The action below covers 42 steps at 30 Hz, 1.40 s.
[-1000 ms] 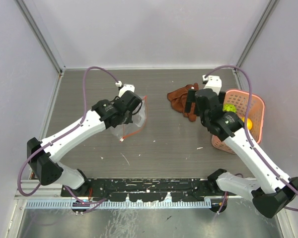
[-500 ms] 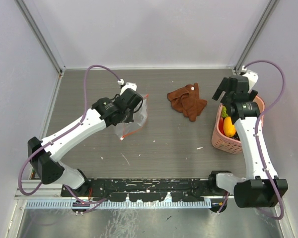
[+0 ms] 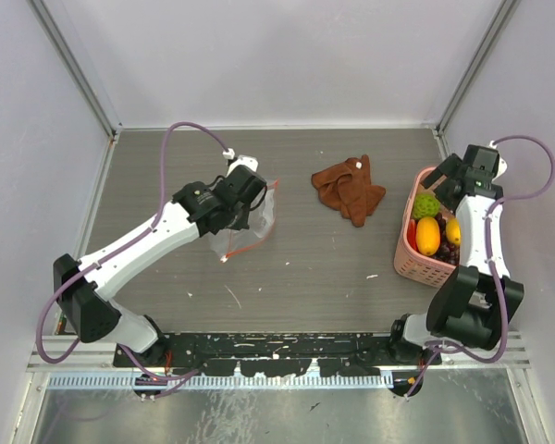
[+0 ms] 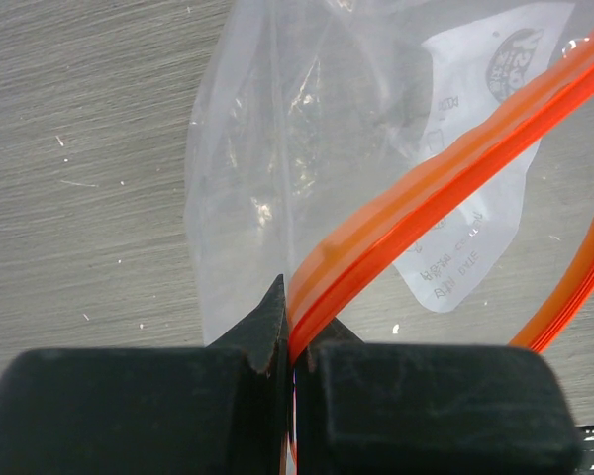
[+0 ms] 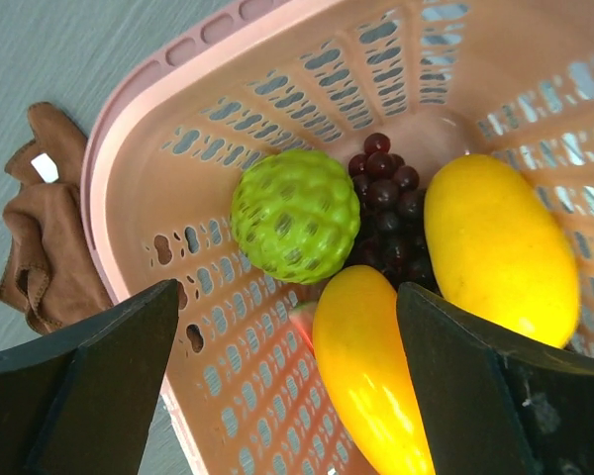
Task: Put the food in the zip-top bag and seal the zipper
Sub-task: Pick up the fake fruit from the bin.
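Observation:
The clear zip-top bag [image 3: 257, 220] lies left of centre, and it also shows in the left wrist view [image 4: 307, 148]. My left gripper [image 3: 246, 209] is shut on its orange-red zipper [image 4: 436, 188], pinching the strip between the fingertips [image 4: 295, 332]. The food lies in the pink basket [image 3: 414, 268]: a bumpy lime-green ball [image 5: 295, 215], dark purple grapes [image 5: 386, 213], a long yellow-orange fruit [image 5: 371, 366], a rounder yellow one [image 5: 500, 247] and a red-pink slice [image 5: 302, 317], mostly hidden. My right gripper [image 5: 287, 297] is open and empty above the fruits, at the basket's far end [image 3: 450, 180].
A crumpled brown cloth [image 3: 350, 191] lies between the bag and the basket, and its edge shows left of the basket in the right wrist view [image 5: 45, 237]. Walls enclose the table on the left, back and right, and the basket sits near the right wall.
My right arm has swung right, from over the brown cloth to above the basket's far end. My left gripper has kept its hold on the bag, barely moving.

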{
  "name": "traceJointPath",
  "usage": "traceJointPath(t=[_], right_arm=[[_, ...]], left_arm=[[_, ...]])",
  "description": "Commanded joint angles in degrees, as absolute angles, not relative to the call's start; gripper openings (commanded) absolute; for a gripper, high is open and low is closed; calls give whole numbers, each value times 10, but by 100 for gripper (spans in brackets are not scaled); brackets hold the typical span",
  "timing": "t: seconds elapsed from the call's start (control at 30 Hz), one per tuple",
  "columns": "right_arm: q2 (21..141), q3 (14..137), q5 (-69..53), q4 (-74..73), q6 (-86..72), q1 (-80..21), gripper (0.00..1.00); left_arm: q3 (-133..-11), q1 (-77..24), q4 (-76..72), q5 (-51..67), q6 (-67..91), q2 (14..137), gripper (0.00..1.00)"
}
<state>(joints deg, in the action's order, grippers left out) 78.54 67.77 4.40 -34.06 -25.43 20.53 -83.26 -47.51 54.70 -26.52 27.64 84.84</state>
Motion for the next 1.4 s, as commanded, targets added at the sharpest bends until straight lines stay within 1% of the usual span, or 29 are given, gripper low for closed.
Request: traceJointPath(t=[0.0,0.1,0.3,0.53,0.63,0.77,1.0,1.07,1.17,1.3,1.37], right_arm=[[798,661,17,-300,-278,209,94],[811,642,19,-277,-279,211,86],[844,612,-7,-232,-273,213,84],[865,580,-70,-163,-265,212,92],[876,570,-103,-134,-263,212,94],[883,550,-119,-94,-261,212,96],[896,522,-142,-34,-251,212,95],[896,517,-146,-23,-249,212,91],[883,512,-147,-12,-245,213,80],[854,509,-141,-12,-243,212,64],[838,508,-131,-17,-241,212,58]], left_arm=[[-855,-471,540,-261,262,847,0],[-854,-471,542,-260,260,849,0],[-853,-470,544,-260,261,857,0],[-856,-470,548,-258,260,870,0],[-858,-470,551,-261,258,872,0],[-859,-470,550,-261,258,875,0],[-867,-469,555,-259,258,882,0],[-868,-469,556,-259,258,882,0],[-871,-470,559,-260,258,882,0],[-871,-470,561,-263,257,878,0],[-872,-470,561,-267,257,877,0]])
